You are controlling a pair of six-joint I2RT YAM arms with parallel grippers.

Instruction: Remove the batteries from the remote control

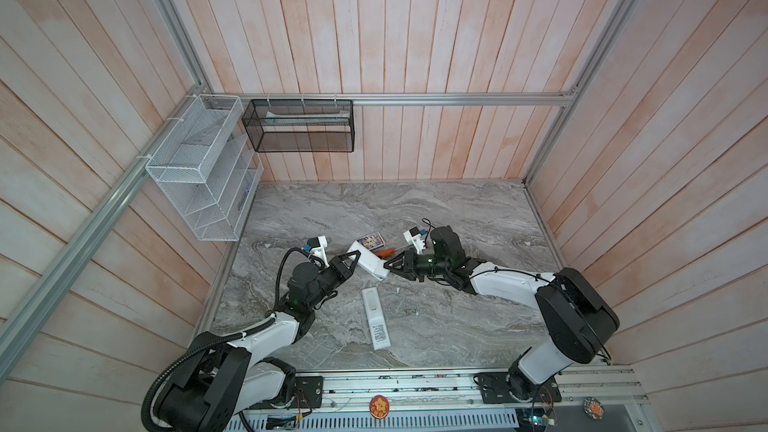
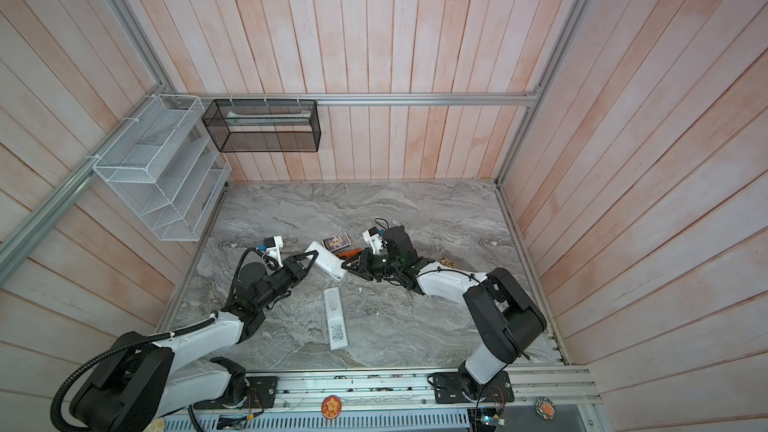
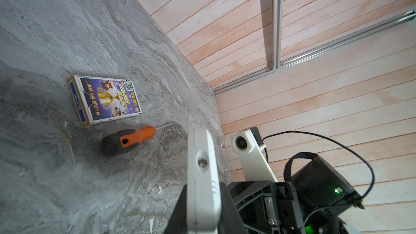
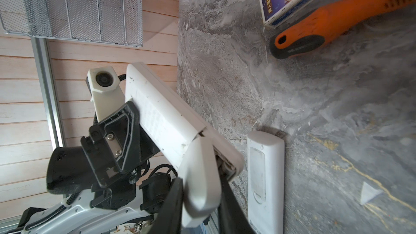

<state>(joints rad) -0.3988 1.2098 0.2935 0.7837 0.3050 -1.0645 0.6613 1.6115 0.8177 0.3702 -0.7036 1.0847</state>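
Note:
A white remote control [image 1: 370, 263] [image 2: 328, 261] is held above the table between both arms. My left gripper [image 1: 348, 264] [image 3: 202, 201] is shut on one end of this remote [image 3: 200, 165]. My right gripper [image 1: 387, 267] [image 4: 200, 199] is shut on the remote's white battery cover [image 4: 200, 176], which stands tilted away from the body [image 4: 162, 118]. A narrow gap of the compartment shows beside the cover. The batteries are hidden. A second white remote [image 1: 376, 320] [image 4: 265, 176] lies flat on the table nearer the front.
An orange-handled screwdriver [image 1: 388, 252] [image 3: 128, 140] and a card box [image 1: 370, 241] [image 3: 105, 99] lie just behind the held remote. Tiny yellowish bits [image 2: 448, 261] lie by the right forearm, too small to identify. A white wire rack [image 1: 199, 176] and black mesh basket [image 1: 299, 126] hang at the back left.

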